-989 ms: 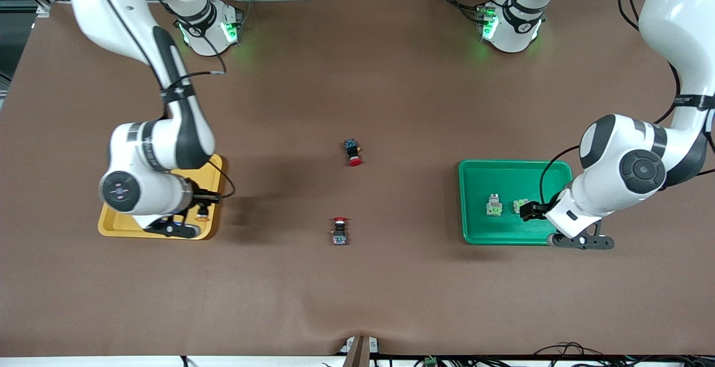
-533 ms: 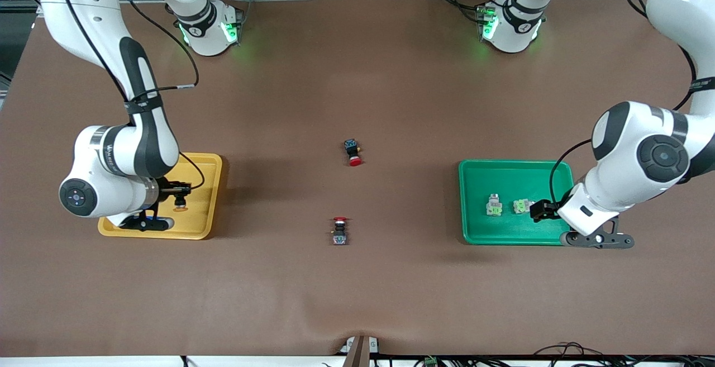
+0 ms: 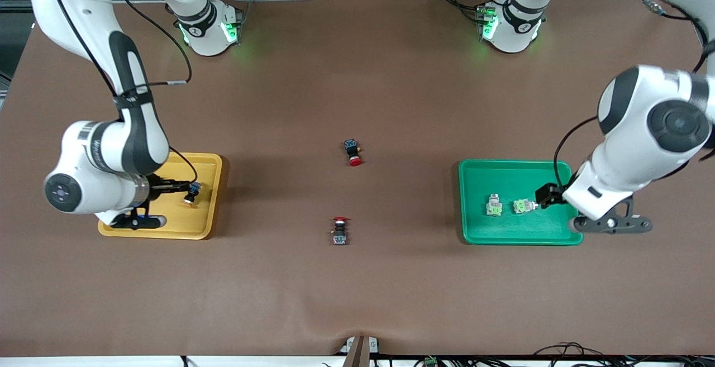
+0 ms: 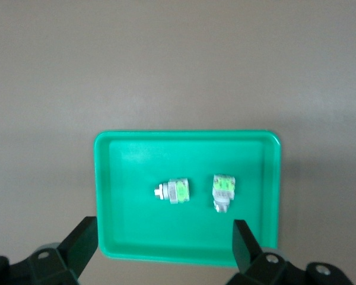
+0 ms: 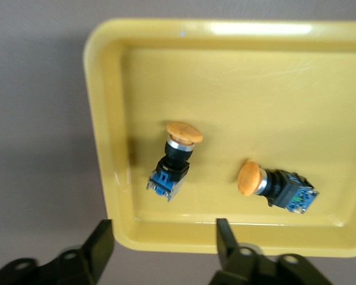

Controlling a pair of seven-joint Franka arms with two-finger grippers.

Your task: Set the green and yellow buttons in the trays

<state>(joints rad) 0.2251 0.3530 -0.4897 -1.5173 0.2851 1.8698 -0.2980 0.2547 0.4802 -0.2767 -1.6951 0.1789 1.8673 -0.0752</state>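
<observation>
The green tray (image 3: 503, 174) holds two light-grey buttons with green faces (image 3: 494, 205) (image 3: 522, 206), side by side. My left gripper (image 3: 546, 196) hangs open and empty above the tray's rim toward the left arm's end. The left wrist view shows the tray (image 4: 142, 160), both green buttons (image 4: 175, 191) (image 4: 223, 190) and the open gripper (image 4: 164, 231). The yellow tray (image 3: 209, 210) holds two yellow-capped buttons (image 5: 175, 159) (image 5: 276, 185); the front view shows one (image 3: 190, 194). My right gripper (image 3: 177, 187) is open and empty above that tray (image 5: 237, 77), as its wrist view (image 5: 164, 234) shows.
Two black switches with red caps lie on the brown mat mid-table, one (image 3: 352, 152) farther from the front camera, one (image 3: 339, 231) nearer. The right arm's wrist and gripper cover part of the yellow tray in the front view.
The left arm has lifted and the right arm has drawn outward toward its own end of the table. The left gripper has moved away from the green buttons, which stay in the tray.
</observation>
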